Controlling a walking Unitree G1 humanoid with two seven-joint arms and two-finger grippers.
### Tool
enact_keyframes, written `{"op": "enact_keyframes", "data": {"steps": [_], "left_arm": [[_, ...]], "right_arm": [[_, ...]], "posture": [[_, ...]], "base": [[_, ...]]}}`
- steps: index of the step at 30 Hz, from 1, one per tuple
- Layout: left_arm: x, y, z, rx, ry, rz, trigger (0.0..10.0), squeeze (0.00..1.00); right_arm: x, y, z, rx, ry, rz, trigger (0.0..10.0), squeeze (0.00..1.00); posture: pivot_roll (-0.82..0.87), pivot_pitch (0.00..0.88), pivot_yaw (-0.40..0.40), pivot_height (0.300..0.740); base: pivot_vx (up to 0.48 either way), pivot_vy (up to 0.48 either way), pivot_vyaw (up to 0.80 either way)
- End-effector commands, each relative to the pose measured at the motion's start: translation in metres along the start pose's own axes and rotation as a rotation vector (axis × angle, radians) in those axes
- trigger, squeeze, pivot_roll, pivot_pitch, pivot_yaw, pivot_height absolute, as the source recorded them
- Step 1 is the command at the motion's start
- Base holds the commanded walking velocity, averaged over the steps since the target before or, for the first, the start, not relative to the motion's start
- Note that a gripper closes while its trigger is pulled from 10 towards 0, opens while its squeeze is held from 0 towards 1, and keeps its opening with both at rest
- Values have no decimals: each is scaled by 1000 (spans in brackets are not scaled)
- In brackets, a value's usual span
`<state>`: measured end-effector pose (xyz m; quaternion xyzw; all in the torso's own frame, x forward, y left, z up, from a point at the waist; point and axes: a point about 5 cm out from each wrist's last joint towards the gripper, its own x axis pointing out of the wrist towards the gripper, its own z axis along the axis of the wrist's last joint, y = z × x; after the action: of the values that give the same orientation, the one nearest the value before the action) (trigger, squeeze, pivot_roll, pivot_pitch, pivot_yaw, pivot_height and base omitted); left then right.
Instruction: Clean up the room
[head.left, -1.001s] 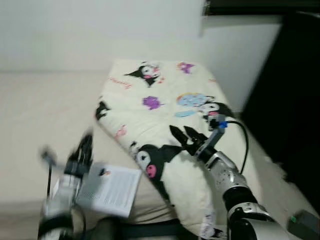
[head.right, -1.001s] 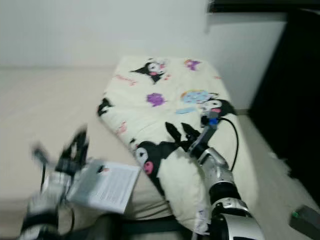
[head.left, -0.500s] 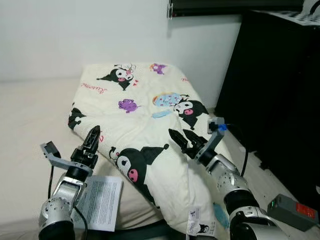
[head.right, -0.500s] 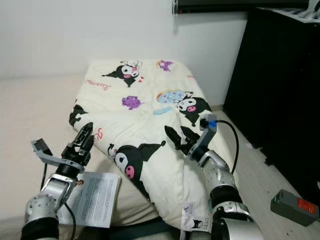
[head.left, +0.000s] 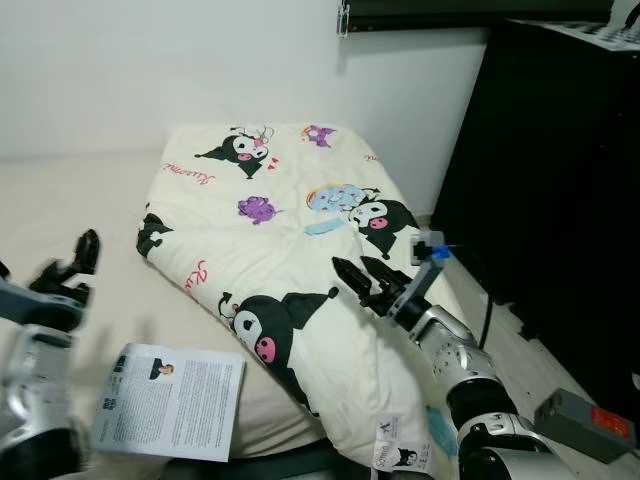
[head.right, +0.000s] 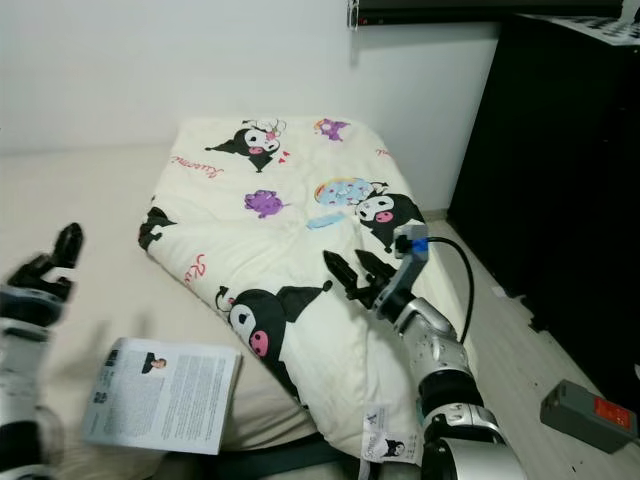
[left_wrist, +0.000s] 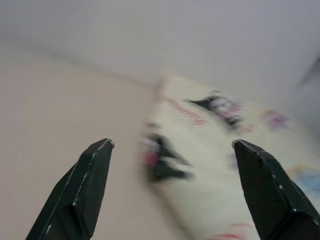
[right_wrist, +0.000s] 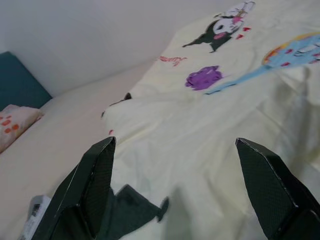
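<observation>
**Leaflet first, then the quilt – get a firm pinch on the edge**

Your right gripper (head.right: 350, 274) sits centre-right of the head view, fingers spread wide, tips low over the cartoon-print quilt (head.left: 290, 210) w/o pinching anything. In the right wrist view the same cream fabric lies between the two open fingers (right_wrist: 92, 190), so you're lined up on cloth, not past it. The quilt runs from the upper middle of the frame down to the lower centre, its near corner w/ the sewn label (head.left: 385, 455) hanging off the bed's edge.

Judgement: the step in hand looks like moving the left arm to pick up the leaflet, while the right arm stays still.
- Go down onto an edge or corner, not the flat page; flat paper tends to slip out of thin fingers.
- Close fully before you lift; loose paper will prob. bend, so lift slow & level off the mattress (head.left: 70, 200).
- Watch the cable on the left wrist – don't snag it on the leaflet.

Your left gripper (head.left: 72, 260) is at the far left edge, lifted, blurred, fingers apart, holding nothing. The printed leaflet (head.left: 170, 400) lies flat at lower left, just beside the quilt's edge. Keep the left arm gentle on it while you grip, else paper creases. A grey box (head.right: 585, 412) sits on the floor at lower right, well apart from both arms.
</observation>
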<state>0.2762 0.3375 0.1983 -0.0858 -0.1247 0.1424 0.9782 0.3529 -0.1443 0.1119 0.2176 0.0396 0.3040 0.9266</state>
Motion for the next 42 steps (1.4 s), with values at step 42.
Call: {"op": "enact_keyframes", "data": {"steps": [42], "left_arm": [[-197,24,-141,-254,1222,-342,10000,0]], "right_arm": [[-11,-11,1,-22,32,-50,10000,0]], "posture": [[20,15,-49,495]], "base": [[0,0,0]]}}
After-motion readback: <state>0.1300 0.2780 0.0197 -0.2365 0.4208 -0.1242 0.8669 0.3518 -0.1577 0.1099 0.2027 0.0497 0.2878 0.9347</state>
